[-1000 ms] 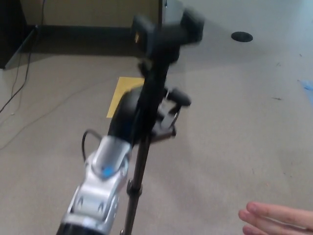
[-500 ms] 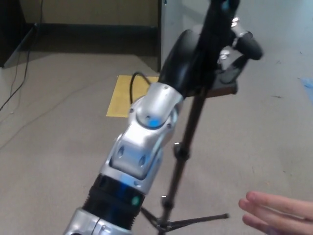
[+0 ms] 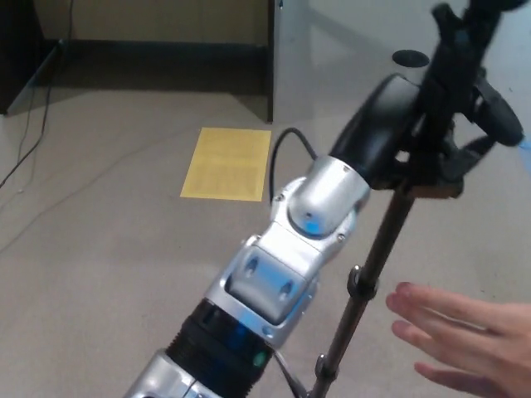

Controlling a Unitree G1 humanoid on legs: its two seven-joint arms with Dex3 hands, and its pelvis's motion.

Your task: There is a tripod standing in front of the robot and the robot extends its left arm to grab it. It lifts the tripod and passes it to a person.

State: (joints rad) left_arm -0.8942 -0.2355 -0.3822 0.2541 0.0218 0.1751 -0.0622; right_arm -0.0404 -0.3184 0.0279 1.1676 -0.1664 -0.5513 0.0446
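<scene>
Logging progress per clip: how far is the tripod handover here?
Done: the left robot hand has grabbed the tripod. In hand: it holds the tripod tilted out toward the person's open hand, which waits just beside the pole. Left: the person has not yet gripped it, and the robot has not released.

Legible text: 0 items. You will find no readable label, brand, number or sign on anything here, operator.
</scene>
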